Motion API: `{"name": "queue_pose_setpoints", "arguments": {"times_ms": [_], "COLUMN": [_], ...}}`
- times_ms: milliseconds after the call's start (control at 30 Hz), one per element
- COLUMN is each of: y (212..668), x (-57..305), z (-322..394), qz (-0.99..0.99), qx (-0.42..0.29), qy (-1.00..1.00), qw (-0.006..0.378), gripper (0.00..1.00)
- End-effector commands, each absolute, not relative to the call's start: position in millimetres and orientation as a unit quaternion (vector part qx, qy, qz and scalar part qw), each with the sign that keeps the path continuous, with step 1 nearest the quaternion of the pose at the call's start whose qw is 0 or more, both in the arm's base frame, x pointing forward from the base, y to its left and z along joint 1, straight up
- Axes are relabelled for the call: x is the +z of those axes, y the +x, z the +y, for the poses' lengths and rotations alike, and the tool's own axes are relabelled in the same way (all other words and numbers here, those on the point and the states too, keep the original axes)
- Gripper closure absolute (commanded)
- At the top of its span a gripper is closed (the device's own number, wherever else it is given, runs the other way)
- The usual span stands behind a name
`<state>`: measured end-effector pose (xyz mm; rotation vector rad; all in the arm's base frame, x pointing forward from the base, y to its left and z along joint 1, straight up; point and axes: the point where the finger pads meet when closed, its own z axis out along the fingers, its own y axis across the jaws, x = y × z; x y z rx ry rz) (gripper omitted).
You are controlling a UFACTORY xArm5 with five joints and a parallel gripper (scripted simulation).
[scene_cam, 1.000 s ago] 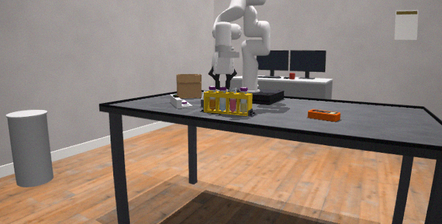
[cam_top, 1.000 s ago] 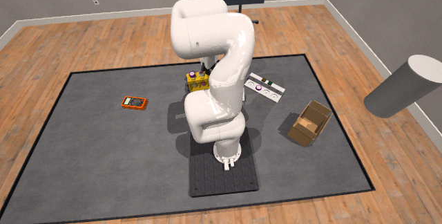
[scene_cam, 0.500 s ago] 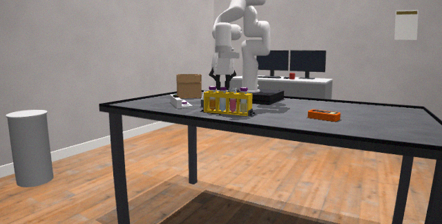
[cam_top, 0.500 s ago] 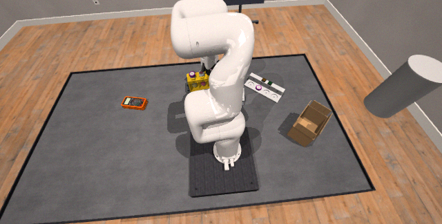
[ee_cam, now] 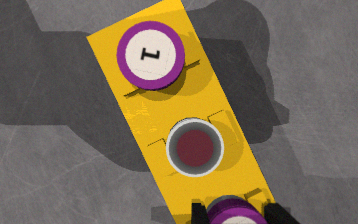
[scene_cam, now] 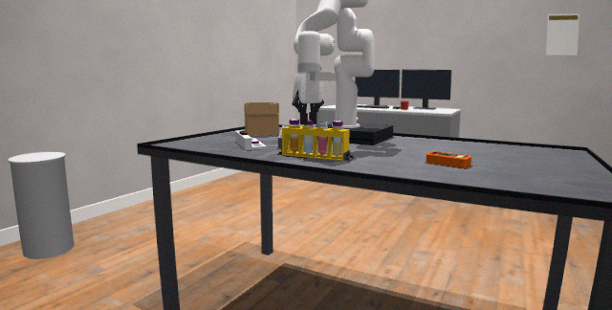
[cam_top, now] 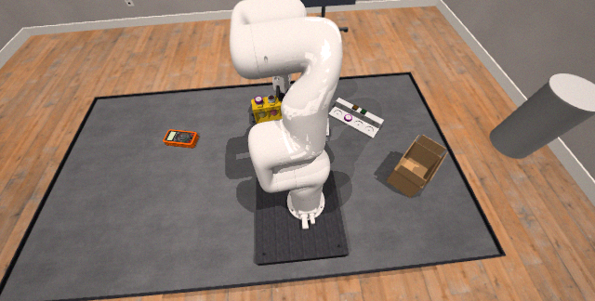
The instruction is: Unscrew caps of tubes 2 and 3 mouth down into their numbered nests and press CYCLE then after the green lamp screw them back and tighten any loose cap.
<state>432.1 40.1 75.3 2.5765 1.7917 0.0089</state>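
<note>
The yellow decapping station [ee_cam: 180, 125] runs across the wrist view. Tube 1 [ee_cam: 150, 55] wears its purple cap marked 1. Tube 2 [ee_cam: 195, 147] stands open, with red liquid inside. My gripper [ee_cam: 236, 215] is shut on the purple cap of tube 3 [ee_cam: 232, 211] at the bottom edge; the cap still sits on its tube. In the exterior view the fingers [scene_cam: 309, 111] reach down onto the rack [scene_cam: 316, 142]. The white cap tray [cam_top: 356, 117] lies right of the rack, with one purple cap [cam_top: 348, 117] in its second nest. Its lamps [cam_top: 359, 109] look dark.
An orange multimeter [cam_top: 180, 137] lies to the left on the table. An open cardboard box [cam_top: 416, 165] lies to the right, beyond the cap tray. A grey cylinder [cam_top: 544, 115] stands on the floor off the table. I cannot make out the key housing.
</note>
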Motion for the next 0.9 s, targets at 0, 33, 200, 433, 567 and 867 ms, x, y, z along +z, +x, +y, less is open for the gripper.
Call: {"name": "queue_pose_setpoints", "arguments": {"times_ms": [0,33,200,433,567,867], "y": [433.5,433.5,433.5,433.5,433.5,433.5], "x": [76.9,76.9,77.1,77.2,77.3,77.5], "z": [40.3,40.3,40.3,40.3,40.3,40.3], "qz": [0.617,0.636,0.728,0.836,0.862,0.941], "qx": [0.006,0.006,0.006,0.005,0.005,0.005], "qy": [0.787,0.771,0.686,0.549,0.506,0.339], "qw": [0.001,0.001,0.001,0.002,0.003,0.003], "gripper": [1.00,1.00,1.00,1.00,1.00,1.00]}}
